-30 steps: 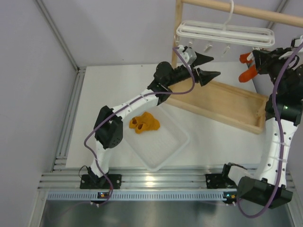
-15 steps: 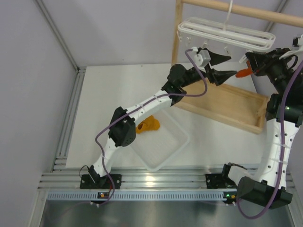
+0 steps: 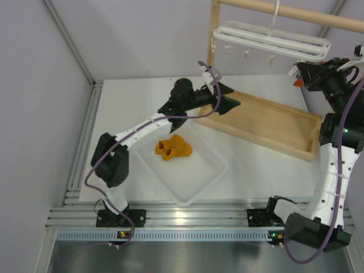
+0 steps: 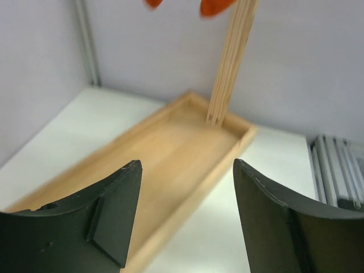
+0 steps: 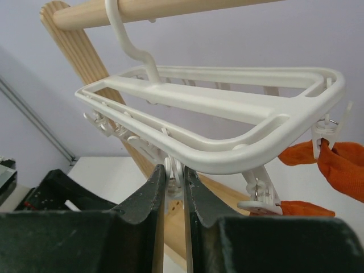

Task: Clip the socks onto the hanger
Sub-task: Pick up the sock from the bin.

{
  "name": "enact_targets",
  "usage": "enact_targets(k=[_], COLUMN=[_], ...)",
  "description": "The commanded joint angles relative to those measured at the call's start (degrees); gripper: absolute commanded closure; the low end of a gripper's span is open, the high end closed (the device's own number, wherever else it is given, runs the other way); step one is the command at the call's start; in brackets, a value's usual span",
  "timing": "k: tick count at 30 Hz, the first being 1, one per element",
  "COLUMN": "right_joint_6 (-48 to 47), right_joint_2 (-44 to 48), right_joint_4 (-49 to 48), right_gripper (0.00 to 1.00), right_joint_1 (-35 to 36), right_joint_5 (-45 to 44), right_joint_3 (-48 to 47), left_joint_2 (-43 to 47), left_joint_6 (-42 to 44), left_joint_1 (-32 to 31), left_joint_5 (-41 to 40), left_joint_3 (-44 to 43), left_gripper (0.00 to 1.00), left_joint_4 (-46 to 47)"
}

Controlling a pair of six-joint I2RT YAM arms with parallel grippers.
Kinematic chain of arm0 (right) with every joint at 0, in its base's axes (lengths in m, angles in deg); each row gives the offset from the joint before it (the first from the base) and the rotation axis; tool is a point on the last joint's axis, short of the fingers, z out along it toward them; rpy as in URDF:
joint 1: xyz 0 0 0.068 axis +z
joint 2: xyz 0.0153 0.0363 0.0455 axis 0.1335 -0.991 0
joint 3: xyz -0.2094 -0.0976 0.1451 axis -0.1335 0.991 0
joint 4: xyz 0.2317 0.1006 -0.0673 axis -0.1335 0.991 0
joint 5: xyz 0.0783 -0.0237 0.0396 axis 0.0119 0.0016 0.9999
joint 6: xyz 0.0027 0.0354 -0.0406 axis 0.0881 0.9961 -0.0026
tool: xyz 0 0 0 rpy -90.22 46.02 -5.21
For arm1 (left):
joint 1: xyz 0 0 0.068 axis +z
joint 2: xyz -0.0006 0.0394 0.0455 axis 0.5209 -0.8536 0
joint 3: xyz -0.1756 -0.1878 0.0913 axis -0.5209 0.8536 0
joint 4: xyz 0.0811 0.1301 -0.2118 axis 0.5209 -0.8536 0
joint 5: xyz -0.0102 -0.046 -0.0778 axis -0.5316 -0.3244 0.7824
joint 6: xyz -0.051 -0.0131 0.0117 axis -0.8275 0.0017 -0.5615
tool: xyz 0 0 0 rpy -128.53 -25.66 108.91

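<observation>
The white hanger [image 3: 273, 40] hangs by its hook from the wooden rack's bar; it fills the right wrist view [image 5: 227, 108]. My right gripper [image 3: 300, 69] is shut on one of its dangling clips [image 5: 176, 170]. Two red-orange socks [image 5: 341, 162] hang at clips on the hanger's right end; only a sliver shows from above [image 3: 297, 82], and they show at the top of the left wrist view [image 4: 213, 5]. Two yellow-orange socks [image 3: 173, 148] lie in the white tray [image 3: 199, 176]. My left gripper [image 3: 233, 95] is open and empty over the wooden base's left end [image 4: 187, 187].
The wooden rack has a shallow tray base [image 3: 267, 122], an upright post [image 3: 214, 34] and a top bar [image 3: 296, 12]. Grey walls close in behind and at both sides. A metal rail [image 3: 182, 219] runs along the near edge.
My left gripper reached right to the red-orange sock by the right gripper, then pulled back left and lower, open and empty. The right gripper stays at the hanger's clip.
</observation>
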Motion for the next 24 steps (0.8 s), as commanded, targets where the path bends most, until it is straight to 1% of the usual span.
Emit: enact_targets(k=[1,2,3,5,6,7,8,9,10,14,15,16,18,21,24], right_joint_6=[-0.1,-0.4,-0.6,-1.2,-1.4,-2.0,-2.1,-2.2,-2.4,-3.1,-3.4,-3.8,-4.1,-4.0,-4.2], right_joint_2=[0.1,0.2,0.1,0.1,0.0,0.0,-0.1,-0.1,-0.2,-0.2,-0.2,-0.2,-0.1,0.0,0.2], right_joint_4=[-1.6,-1.9,-2.1,-1.7,-1.4,-1.2,-1.2,-1.2,-1.1,-0.5,-0.5,-0.2,-0.1,-0.2,-0.2], right_gripper=[1.0,1.0,1.0,1.0,1.0,1.0,1.0,1.0,1.0,1.0,1.0,1.0,1.0,1.0,1.0], right_joint_1=[-0.5,-0.5,-0.6,-0.6,-0.5,-0.5,-0.6,-0.5,-0.6,-0.4,-0.4,-0.4,-0.4,-0.4,-0.4], right_joint_5=[-0.9,-0.9,-0.9,-0.9,-1.1,-1.1,-1.1,-1.2,-1.2,-0.9,-1.3,-1.5,-1.7,-1.7,-2.1], right_joint_3=[-0.1,0.0,0.1,0.1,0.1,0.1,0.1,0.1,0.0,0.0,0.0,0.0,0.1,0.5,0.7], left_joint_2=[16.6,18.9,20.8,25.3,26.5,28.6,29.7,30.6,32.6,35.6,35.7,35.7,34.8,32.6,30.6], left_joint_6=[6.9,8.8,9.9,16.5,18.4,21.5,23.0,24.3,25.7,25.7,25.6,25.5,22.9,19.4,15.0], left_joint_1=[5.6,7.0,10.0,12.9,15.6,16.7,17.9,19.9,20.3,22.4,22.8,22.9,23.0,23.2,23.2], left_joint_5=[6.6,7.6,8.4,10.3,10.1,9.8,9.6,9.1,8.1,2.2,-0.5,-2.2,-7.0,-10.0,-12.0], left_joint_3=[9.5,11.7,14.5,16.7,18.7,19.6,20.7,23.0,24.0,27.9,28.9,29.1,29.9,30.3,31.9], left_gripper=[0.3,0.29,0.29,0.3,0.32,0.33,0.36,0.37,0.37,0.41,0.41,0.45,0.45,0.47,0.47], left_joint_4=[-12.7,-16.3,-26.0,-35.6,-39.5,-46.9,-49.7,-52.3,-56.7,-62.4,-63.5,-64.6,-67.2,-70.2,-70.2])
